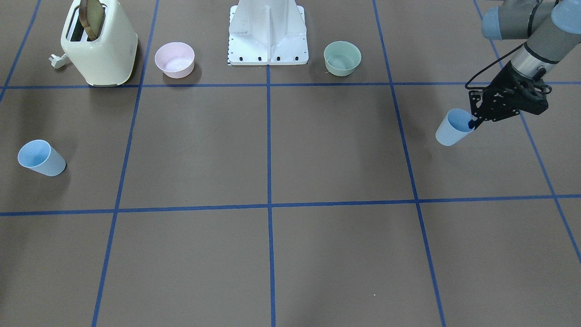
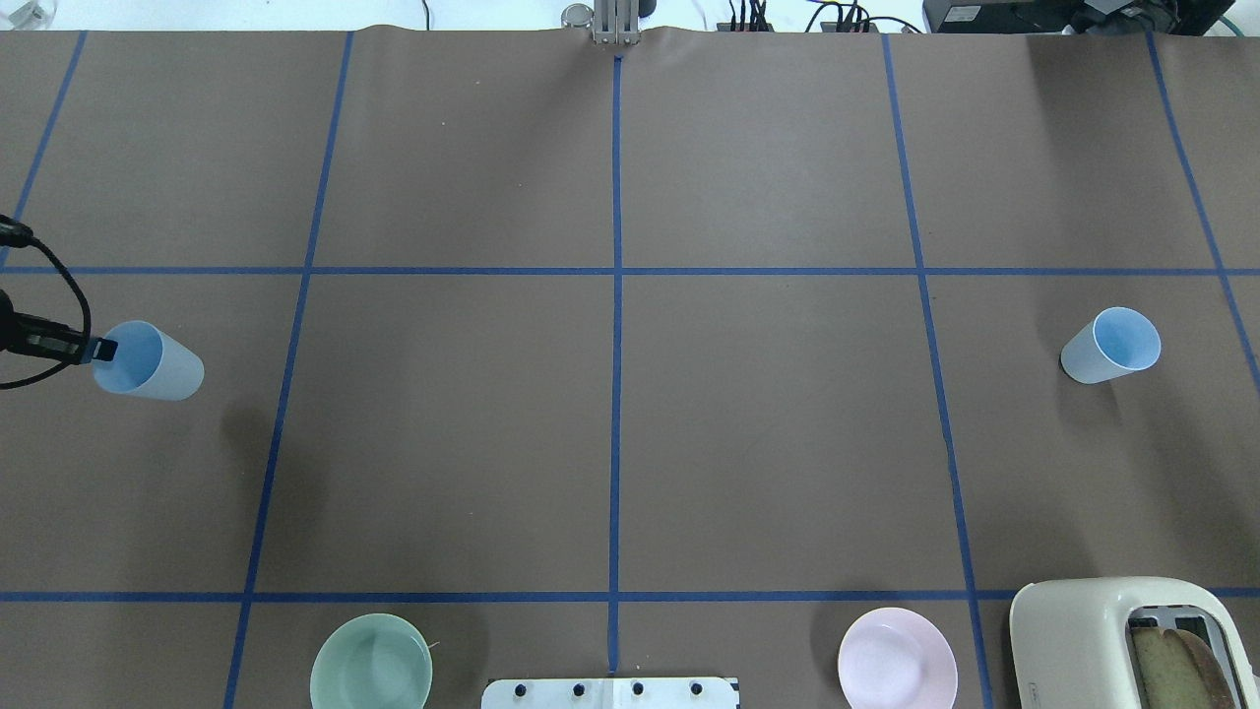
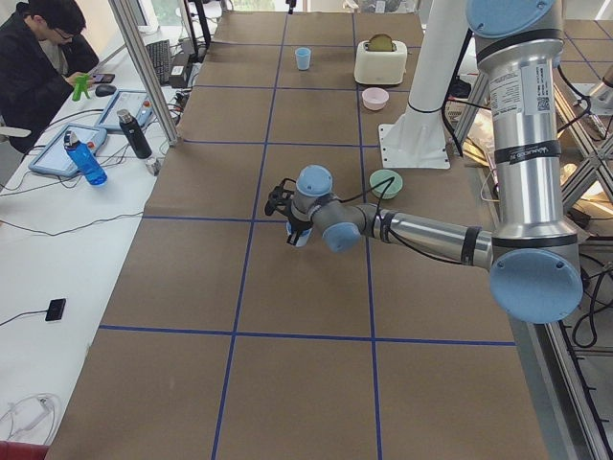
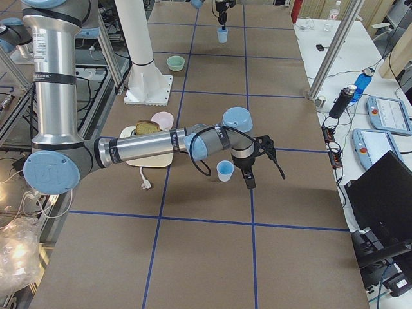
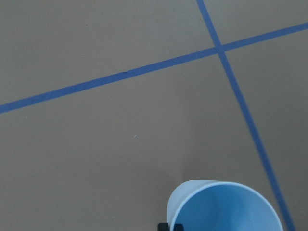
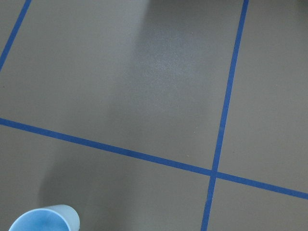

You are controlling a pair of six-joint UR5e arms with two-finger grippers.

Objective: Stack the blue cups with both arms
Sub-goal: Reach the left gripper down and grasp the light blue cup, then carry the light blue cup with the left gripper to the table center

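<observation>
The left claw [image 1: 474,122] is pinching the rim wall of the left blue cup [image 1: 451,129], with one finger reaching inside the mouth (the left wrist view is showing only a black tip at the rim), so I am reading it as clenched on that cup. The cup's base is not touching the counter [image 1: 340,150]. The right blue cup [image 1: 41,158] is standing upright, mouth up, at the opposite end, well apart from the first. The right claw [image 4: 266,180] is hovering just beside it, on the side away from the robot's base, so the cup is showing only in the lower left corner of the right wrist view. This claw is released. The coming move is probably hinging on the left arm carrying its cup toward the middle of the counter.
</observation>
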